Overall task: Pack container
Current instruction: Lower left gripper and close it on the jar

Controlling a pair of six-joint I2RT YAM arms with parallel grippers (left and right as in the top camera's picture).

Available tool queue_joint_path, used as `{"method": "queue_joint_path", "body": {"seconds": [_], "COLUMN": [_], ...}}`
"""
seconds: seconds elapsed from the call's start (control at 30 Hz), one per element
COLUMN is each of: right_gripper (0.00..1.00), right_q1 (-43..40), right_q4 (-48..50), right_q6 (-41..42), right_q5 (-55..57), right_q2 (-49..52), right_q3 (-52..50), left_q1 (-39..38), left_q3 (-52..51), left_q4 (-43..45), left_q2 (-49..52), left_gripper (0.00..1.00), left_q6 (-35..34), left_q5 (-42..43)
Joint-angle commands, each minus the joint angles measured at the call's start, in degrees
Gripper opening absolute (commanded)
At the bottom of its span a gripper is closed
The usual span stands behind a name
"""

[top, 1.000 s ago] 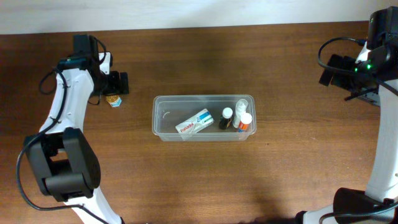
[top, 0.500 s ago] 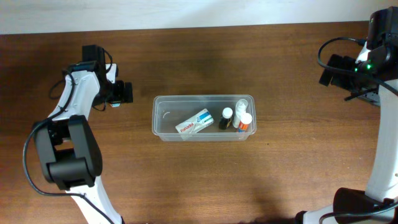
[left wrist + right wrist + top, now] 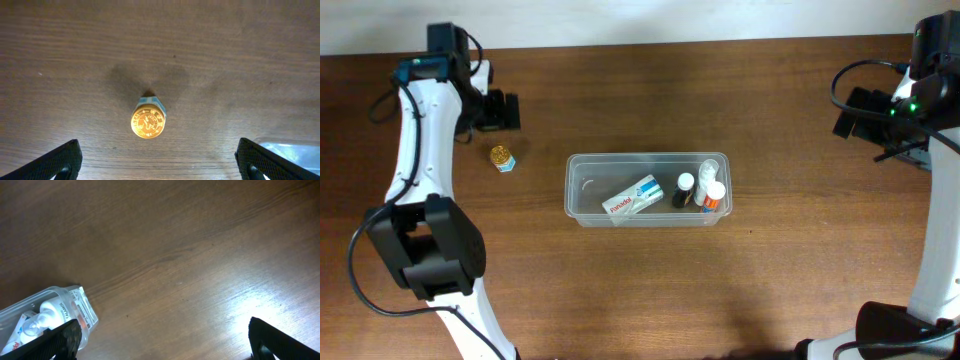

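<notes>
container (image 3: 578, 190) | holds white-blue box (image 3: 632, 196), small bottles (image 3: 712, 196) | left tool (image 3: 160, 162) apart | right tool (image 3: 167, 342) apart

The scene is filled by a dark brown wooden table (image 3: 640, 290), its grain drawn in fine streaks along its length. Beyond the far edge a pale, plain strip (image 3: 650, 20) is seen; whether it is wall or floor cannot be told. A bright patch of reflected light (image 3: 250, 305) is thrown on the wood in the right wrist view.

L gripper (image 3: 503, 110) spread wide, positioned far left, R gripper (image 3: 848, 113) likewise parted (nothing gripped), positioned far right
</notes>
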Motion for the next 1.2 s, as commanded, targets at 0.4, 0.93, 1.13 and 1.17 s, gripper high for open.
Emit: {"method": "queue_joint_path", "body": {"seconds": [0.4, 0.93, 1.13, 1.17], "right_gripper": [0.98, 0.98, 0.98, 0.98], "right_q1": [-0.2, -0.2, -0.2, -0.2], "right_q4": [0.0, 0.0, 0.0, 0.0], "right_q6": [0.5, 0.5, 0.5, 0.5], "right_q5": [0.7, 0.7, 0.7, 0.7], "right_q2": [0.1, 0.1, 0.1, 0.1], "right_q3": [0.5, 0.5, 0.5, 0.5], "left_q1": [-0.4, -0.8, -0.8, -0.8], "left_q3": [0.6, 0.6, 0.6, 0.5], "left_q4": [1.4, 3.7, 4.4, 4.4], "left_q2": [8.4, 12.1, 12.5, 12.5], "left_gripper": [0.99, 0.99, 0.99, 0.98], "left_q6": [-0.4, -0.3, -0.3, -0.3], "left_q5": [-0.4, -1.5, -1.5, -1.5]}}
